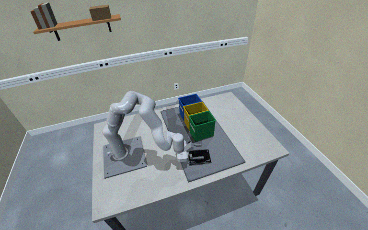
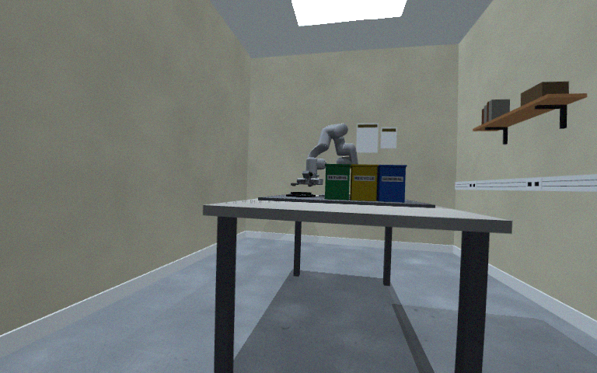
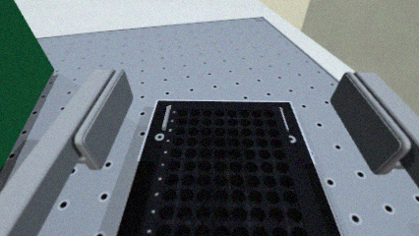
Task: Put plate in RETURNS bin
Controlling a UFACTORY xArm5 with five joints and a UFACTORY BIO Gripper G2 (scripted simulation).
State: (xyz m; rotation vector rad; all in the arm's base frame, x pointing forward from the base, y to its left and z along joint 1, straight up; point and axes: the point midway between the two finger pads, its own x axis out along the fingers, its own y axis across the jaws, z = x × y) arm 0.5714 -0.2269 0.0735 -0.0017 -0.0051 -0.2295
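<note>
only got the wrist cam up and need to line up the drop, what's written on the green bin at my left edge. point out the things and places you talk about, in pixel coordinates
Observer: The tall green plastic-looking bin point(image 1: 202, 130) point(image 2: 337, 189) point(image 3: 17, 93) reads RETURNS in the exterior view.
Operator: anything right beside it
Observer: Yes, a yellow bin point(image 1: 187, 119) point(image 2: 364, 189) labelled RECYCLE, with a blue bin point(image 1: 181, 112) point(image 2: 392, 189) beyond that.
Operator: are my fingers down at the black 96-well plate yet
Observer: No, the exterior view shows the grey two-finger gripper point(image 1: 200, 151) point(image 2: 303, 184) point(image 3: 241, 123) above the plate point(image 1: 206, 159) point(image 2: 301, 194) point(image 3: 226, 172), with a gap between.

A lab, with a black many-welled plate point(image 1: 199, 155) point(image 2: 300, 194) point(image 3: 228, 172) on perforated board point(image 1: 225, 159) point(image 2: 416, 204) point(image 3: 197, 64).
</note>
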